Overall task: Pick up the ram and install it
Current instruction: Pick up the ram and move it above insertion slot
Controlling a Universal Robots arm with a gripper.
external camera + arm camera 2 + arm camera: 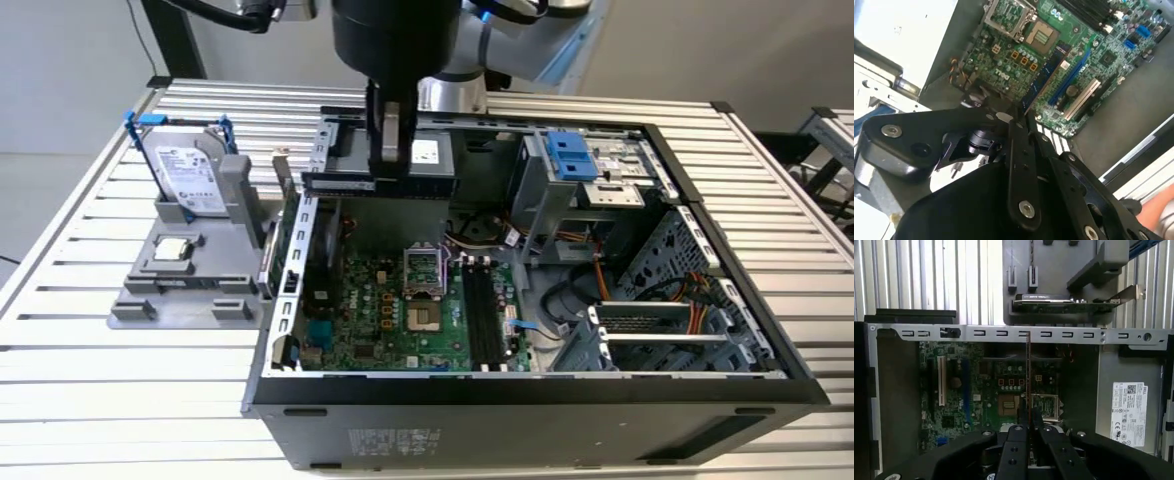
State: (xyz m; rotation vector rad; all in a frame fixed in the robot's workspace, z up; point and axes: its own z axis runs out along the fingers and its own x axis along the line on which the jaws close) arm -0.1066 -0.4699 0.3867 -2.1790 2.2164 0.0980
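The ram (350,183) is a long, thin dark stick that hangs level over the back of the open computer case (534,395), toward the exterior view's left. My gripper (390,165) is shut on it from above. In the first wrist view the ram (1028,375) shows edge-on as a thin line running out from between the fingers of the gripper (1028,427). The second wrist view shows the ram (1046,75) reaching from the gripper (1019,117) out over the green motherboard (1004,55). The black memory slots (483,318) lie lower down on the motherboard (387,310), apart from the ram.
A grey fixture (187,290) beside the case, on the exterior view's left, carries a silver hard drive (187,175) and a small square processor (171,250). Drive cages (587,165), cables and the case walls ring the motherboard. The open processor socket (424,270) sits beside the slots.
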